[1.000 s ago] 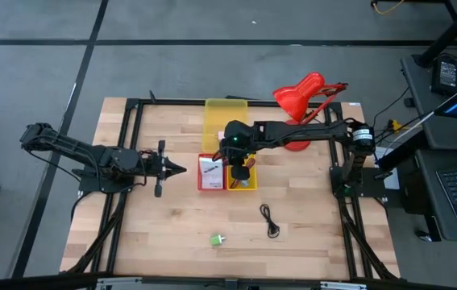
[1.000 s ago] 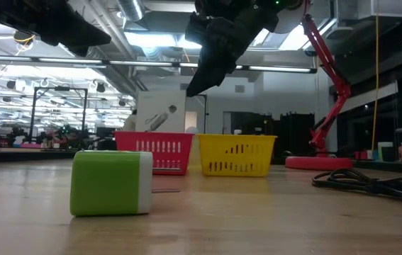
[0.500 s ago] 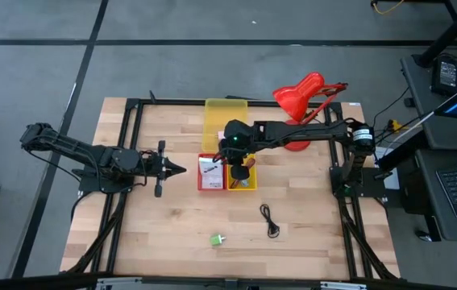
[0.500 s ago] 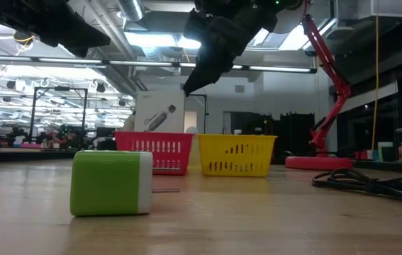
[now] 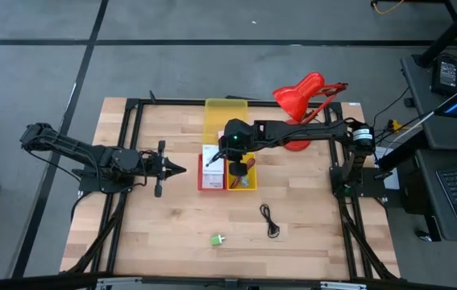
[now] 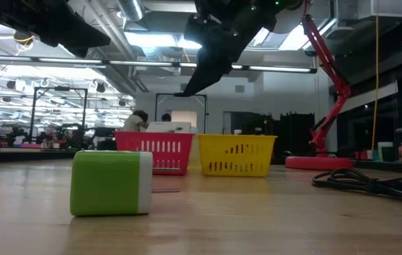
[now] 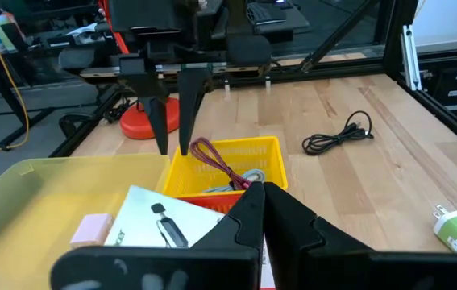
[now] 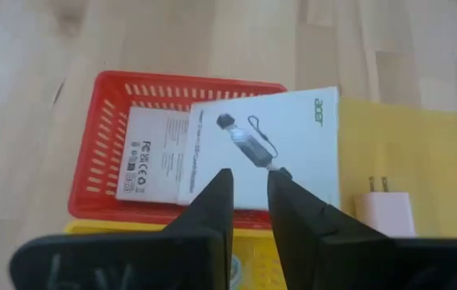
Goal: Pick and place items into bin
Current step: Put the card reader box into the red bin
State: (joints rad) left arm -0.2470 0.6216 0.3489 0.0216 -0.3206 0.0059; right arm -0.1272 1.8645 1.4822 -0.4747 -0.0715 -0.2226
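The white printed packet (image 8: 268, 149) just let go lies tilted across the far rim of the red basket (image 8: 99, 145), one end over the second white packet (image 8: 157, 165) already flat inside, the other end hanging toward the yellow tray (image 8: 409, 153) where a pink plug-shaped cube (image 8: 383, 211) sits. In the high view it shows as a white sheet (image 5: 211, 155) at the red basket's top edge.

The right gripper (image 8: 249, 197) hovers directly above it, fingers a narrow gap apart and holding nothing. The left gripper (image 7: 262, 211) waits beside the baskets on the robot's left side, pinched shut and empty.

The likely trouble is that the packet, resting on the rim rather than inside, could slide out onto the yellow tray, or be caught and dragged if the right gripper descends or sweeps low. Its overhang might also block later drops into the red basket.

Compared with a second ago, the packet no longer stands upright in the red basket; in the low view (image 6: 169, 127) only its edge shows above the rim. The right gripper's fingers have narrowed.

The green block (image 5: 217, 239) and black cable (image 5: 270, 219) lie on the table, well apart from the baskets, not yet collected.
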